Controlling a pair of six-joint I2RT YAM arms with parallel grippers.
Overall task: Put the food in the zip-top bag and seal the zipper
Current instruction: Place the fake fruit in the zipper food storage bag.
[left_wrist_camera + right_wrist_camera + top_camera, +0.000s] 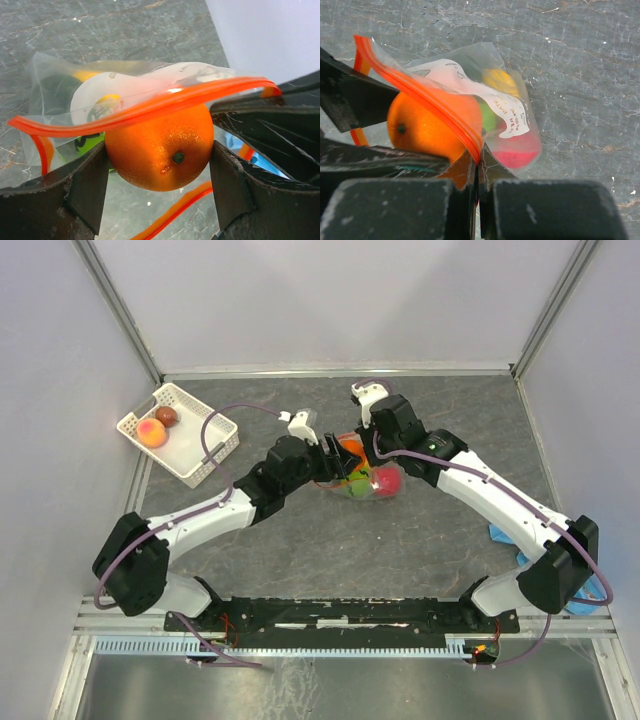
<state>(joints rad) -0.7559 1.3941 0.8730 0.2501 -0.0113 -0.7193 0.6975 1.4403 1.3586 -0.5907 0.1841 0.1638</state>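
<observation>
The clear zip-top bag [372,480] lies mid-table with its mouth held open. It holds yellow [500,80], lime green [489,116], dark green [57,92] and pink-red [522,150] toy food. My left gripper [159,155] is shut on the orange toy fruit [160,147] and holds it in the bag's mouth, under the upper zipper strip [150,107]. My right gripper [479,160] is shut on the orange-red zipper edge [445,112] and lifts it. Both grippers [333,455] meet at the bag in the top view.
A white perforated basket [215,430] stands at the back left with a peach fruit [152,432] and a brown one [166,416] in it. A blue object [500,533] lies at the right under the right arm. Walls enclose the table.
</observation>
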